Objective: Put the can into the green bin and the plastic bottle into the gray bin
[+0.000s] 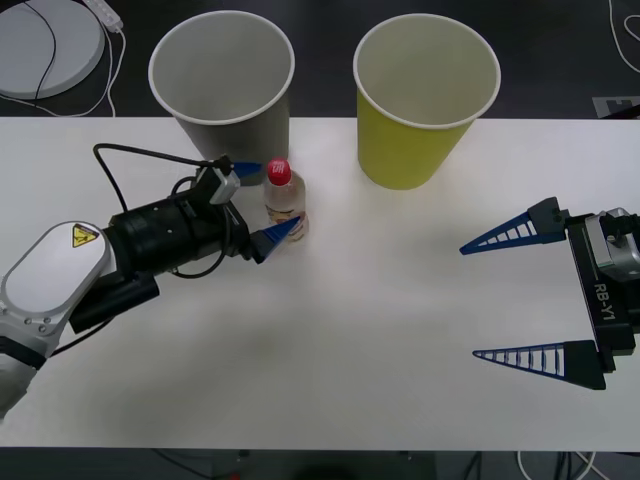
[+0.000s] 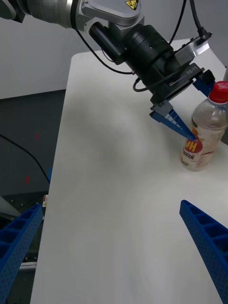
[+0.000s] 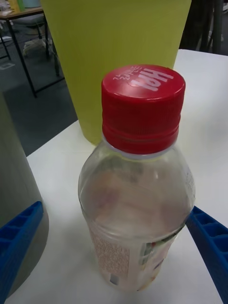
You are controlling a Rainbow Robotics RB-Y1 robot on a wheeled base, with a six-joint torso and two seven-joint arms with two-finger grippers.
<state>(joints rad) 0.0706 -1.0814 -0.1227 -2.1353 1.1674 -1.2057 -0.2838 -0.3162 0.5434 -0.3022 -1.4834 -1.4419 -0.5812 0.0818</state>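
The plastic bottle [image 1: 284,203], clear with a red cap and a red-and-white label, stands upright on the white table [image 1: 380,350], just in front of the gray bin [image 1: 221,78]. My left gripper [image 1: 264,200] is open, with one blue finger on each side of the bottle; the left wrist view shows the bottle [image 3: 137,199] between its fingers. The green bin [image 1: 426,96] stands to the right of the gray one, with pale insides showing in both. My right gripper [image 1: 478,300] hangs wide open over the table's right side, holding nothing. The can is out of view.
A white round disc [image 1: 45,45] with a cable lies on the dark floor beyond the table's far left corner. A black cable [image 1: 110,170] loops off my left wrist. Bare tabletop stretches between my two grippers and along the front edge.
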